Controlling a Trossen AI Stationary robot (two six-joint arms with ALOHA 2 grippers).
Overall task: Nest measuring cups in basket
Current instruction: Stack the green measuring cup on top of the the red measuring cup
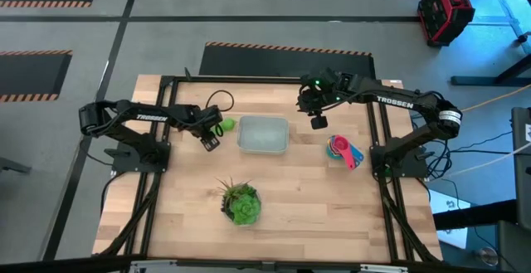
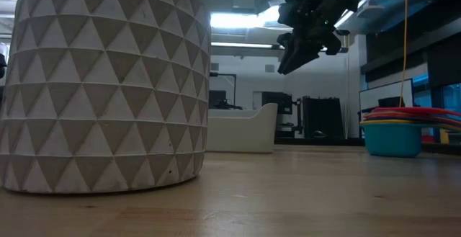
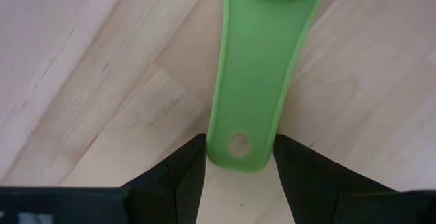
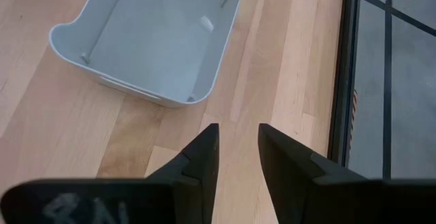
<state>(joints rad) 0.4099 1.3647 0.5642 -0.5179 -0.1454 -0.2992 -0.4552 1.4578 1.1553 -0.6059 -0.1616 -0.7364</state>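
A green measuring cup (image 1: 226, 125) lies left of the pale grey-blue basket (image 1: 264, 120), with its handle pointing at my left gripper (image 1: 210, 140). In the left wrist view, my left gripper (image 3: 239, 144) is part open around the green cup (image 3: 266, 47) at its handle. The other cups sit nested in a stack (image 1: 343, 149) on the table right of the basket, and the same stack (image 2: 403, 125) shows in the low view. My right gripper (image 1: 319, 123) hangs in the air between the basket and the stack. The right gripper (image 4: 238, 132) is slightly open and holds nothing. The basket (image 4: 157, 40) holds nothing. My left gripper has the free end of the green cup's handle (image 3: 225, 152), by the hang hole, between its two fingertips (image 3: 194, 159). The fingers come almost straight down to the handle, one on each long edge. The handle lies flat, close over the wood; whether it is lifted, I cannot tell.
A leafy plant (image 1: 241, 204) in a white patterned pot (image 2: 104, 86) stands near the table's near edge, in front of the basket. Bare wood lies between the plant and the basket (image 2: 241, 132). A dark frame runs around the table's edges.
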